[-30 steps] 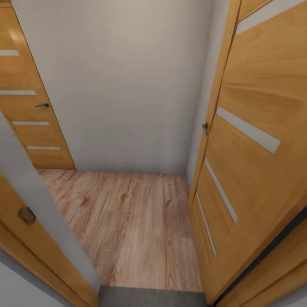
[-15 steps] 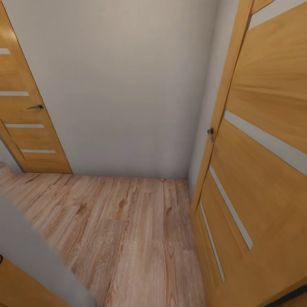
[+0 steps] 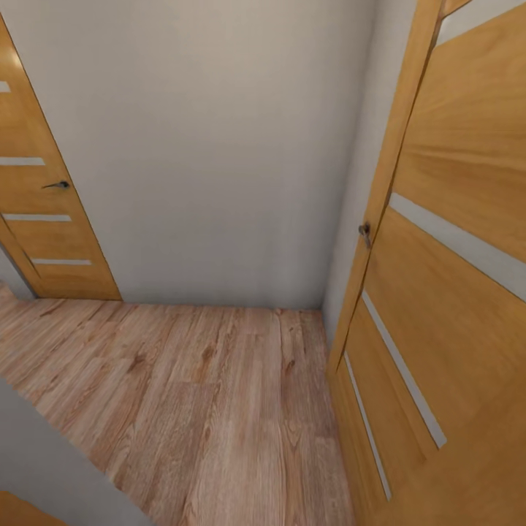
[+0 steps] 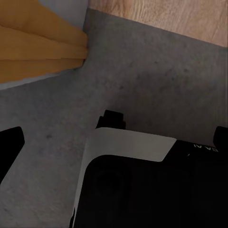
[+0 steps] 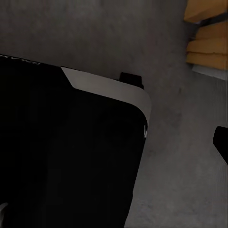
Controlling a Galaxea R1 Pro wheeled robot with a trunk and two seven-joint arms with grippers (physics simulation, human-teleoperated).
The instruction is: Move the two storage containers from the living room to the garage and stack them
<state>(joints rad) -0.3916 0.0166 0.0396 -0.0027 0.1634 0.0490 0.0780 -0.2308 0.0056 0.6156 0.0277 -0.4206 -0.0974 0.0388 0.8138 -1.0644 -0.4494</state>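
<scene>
- The head camera has advanced through the doorway: the grey threshold strip along the lower edge is gone, and light wood plank floor [image 3: 219,409] now reaches the frame's bottom.
- The near door frame at lower left has slid almost out of sight.
- The open door [image 3: 453,292] at right looms larger.

Seen from the head camera, a light wood plank floor [image 3: 212,409] runs up to a plain white wall [image 3: 219,146], its boards pointing toward that wall. Nothing lies on the planks. An orange-brown door [image 3: 44,212] meets the floor left of the wall, and an open door [image 3: 446,307] of the same wood stands right of it.

In the left wrist view, grey speckled concrete floor [image 4: 156,90] borders a strip of the planks, and the robot's dark base [image 4: 152,185] sits over the concrete.
</scene>
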